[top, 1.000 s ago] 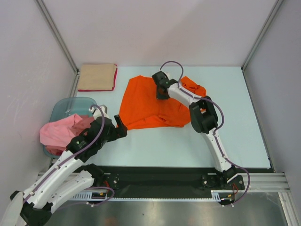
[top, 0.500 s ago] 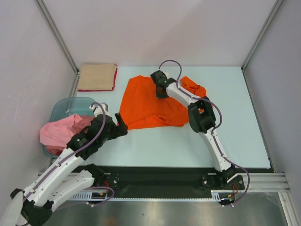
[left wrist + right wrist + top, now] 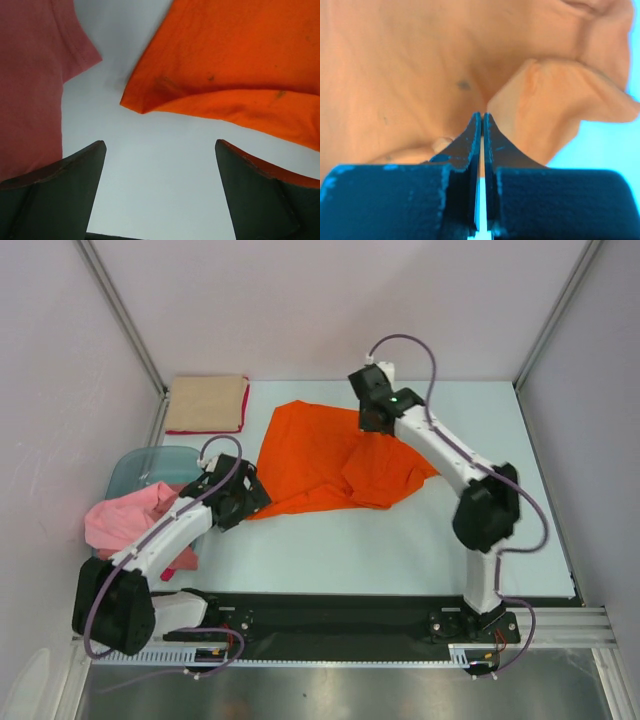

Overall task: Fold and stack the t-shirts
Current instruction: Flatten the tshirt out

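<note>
The orange t-shirt [image 3: 320, 455] is plain, with a few dark specks. The tan t-shirt [image 3: 205, 402] shows a red edge, and the pink t-shirt [image 3: 125, 520] is plain. The tub [image 3: 140, 468] is translucent blue-green, the tabletop [image 3: 400, 540] pale bluish white.

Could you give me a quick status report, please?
Left gripper open, at near-left corner of orange t-shirt. Right gripper shut and empty above it. Pink t-shirt lies apart, nothing blocking.

One orange t-shirt [image 3: 310, 460], one pink t-shirt [image 3: 125, 520], one tan t-shirt [image 3: 205, 402], one tub [image 3: 135, 472]

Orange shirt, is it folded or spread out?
Not folded: the orange shirt lies spread and rumpled on the table, with the right gripper empty above it.
</note>
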`<state>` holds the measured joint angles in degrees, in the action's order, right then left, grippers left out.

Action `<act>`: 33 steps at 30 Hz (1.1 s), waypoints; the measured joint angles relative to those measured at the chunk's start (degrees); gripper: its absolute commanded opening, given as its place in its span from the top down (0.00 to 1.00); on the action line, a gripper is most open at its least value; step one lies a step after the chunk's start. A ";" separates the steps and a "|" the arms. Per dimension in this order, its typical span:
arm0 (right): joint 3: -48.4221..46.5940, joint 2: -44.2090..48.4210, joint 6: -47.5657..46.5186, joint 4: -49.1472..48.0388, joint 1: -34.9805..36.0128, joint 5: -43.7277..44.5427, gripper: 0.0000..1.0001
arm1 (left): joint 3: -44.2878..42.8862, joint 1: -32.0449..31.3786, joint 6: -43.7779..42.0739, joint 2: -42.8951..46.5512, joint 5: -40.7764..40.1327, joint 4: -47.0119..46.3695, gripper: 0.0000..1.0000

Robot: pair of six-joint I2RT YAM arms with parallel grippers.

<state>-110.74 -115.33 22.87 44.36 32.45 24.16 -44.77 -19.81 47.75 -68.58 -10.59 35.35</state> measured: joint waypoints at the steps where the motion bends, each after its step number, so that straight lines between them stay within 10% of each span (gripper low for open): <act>1: 3.96 4.90 0.02 -0.39 -0.22 0.39 1.00 | -0.13 0.61 0.35 -1.73 0.33 -0.22 0.02; 17: 54.01 68.28 11.47 2.93 -4.46 1.88 1.00 | -1.01 3.45 6.25 -11.41 0.28 -1.86 0.16; 33: 63.04 81.44 19.43 9.38 -4.50 -1.33 1.00 | 4.72 3.93 9.27 -11.04 -2.32 -4.50 0.28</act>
<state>-47.70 -33.89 42.30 53.74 27.94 22.83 -40.05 -15.88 57.01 -79.61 -12.91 30.85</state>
